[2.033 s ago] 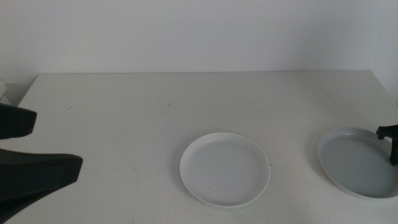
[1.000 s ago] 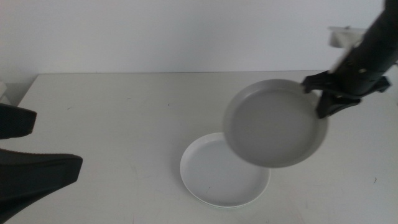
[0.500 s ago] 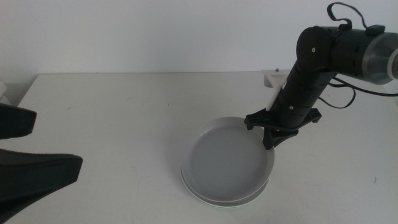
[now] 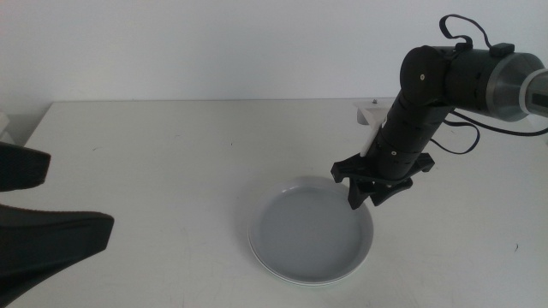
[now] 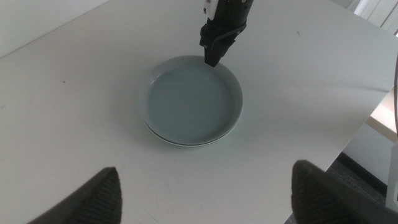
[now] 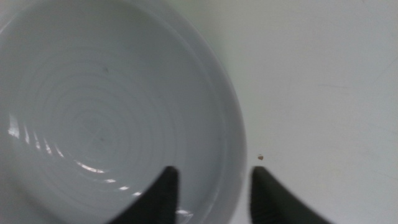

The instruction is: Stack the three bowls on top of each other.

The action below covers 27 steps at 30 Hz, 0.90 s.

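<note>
A pale grey-blue bowl (image 4: 308,235) (image 5: 189,99) (image 6: 93,112) lies flat inside a white bowl (image 4: 282,274) (image 5: 186,143) at the table's middle front. Only the white bowl's rim shows beneath it. My right gripper (image 4: 364,198) (image 5: 212,57) (image 6: 214,177) points down at the grey-blue bowl's far right rim. It is open, with one jaw inside the rim and one outside, and neither presses on it. At the middle view's left edge my left gripper (image 4: 79,195) (image 5: 208,174) waits, open and holding nothing. No third bowl shows in these views.
A small white piece is fixed to the right arm. The white table (image 4: 154,154) ends at a back wall. In the left wrist view the table's edge (image 5: 367,118) drops off beside the stack.
The right gripper carried the grey-blue bowl from the table's right side to the white bowl. It lowered the bowl from tilted to flat and let go of the rim. The left arm stayed still.
</note>
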Motion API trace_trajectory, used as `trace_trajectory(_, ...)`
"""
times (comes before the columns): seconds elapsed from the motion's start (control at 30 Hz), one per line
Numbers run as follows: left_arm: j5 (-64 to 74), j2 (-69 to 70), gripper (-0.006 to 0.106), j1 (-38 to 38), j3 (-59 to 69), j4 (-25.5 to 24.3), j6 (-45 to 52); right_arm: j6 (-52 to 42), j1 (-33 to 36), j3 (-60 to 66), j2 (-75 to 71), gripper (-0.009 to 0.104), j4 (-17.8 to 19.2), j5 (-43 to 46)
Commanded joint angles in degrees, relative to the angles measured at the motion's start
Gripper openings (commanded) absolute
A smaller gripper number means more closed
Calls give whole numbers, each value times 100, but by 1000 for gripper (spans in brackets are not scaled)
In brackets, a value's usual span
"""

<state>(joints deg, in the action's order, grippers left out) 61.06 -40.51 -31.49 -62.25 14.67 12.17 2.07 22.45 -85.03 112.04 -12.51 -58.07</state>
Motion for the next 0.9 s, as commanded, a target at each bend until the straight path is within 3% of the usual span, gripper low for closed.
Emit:
trace_trajectory(0.0, -360, -12, 105, 9, -152, 85, -24, -53, 8, -182, -329, 47, -25, 58)
trace_trajectory(0.17, -422, -12, 105, 9, -152, 55, -18, -101, 2, -182, -409, 70, -18, -91)
trace_trajectory(0.33, -969, -75, 105, 9, -170, -319, -361, -207, -196, -357, -795, 74, -3, -473)
trace_trajectory(0.47, -959, -534, 105, 9, -177, -1732, -1609, -288, -600, -562, -1191, 71, -51, -744)
trace_trajectory(0.63, -1156, -1308, 105, 9, -274, -3621, -3000, -760, -1139, -568, -1700, 68, -391, -774)
trace_trajectory(0.77, -1162, -1890, 105, 39, -594, -4200, -3348, -878, -1531, -562, -1909, 67, -366, -686)
trace_trajectory(0.87, -1167, -2254, 105, 428, -807, -4114, -3309, -901, -1832, -432, -2017, 67, -414, -565)
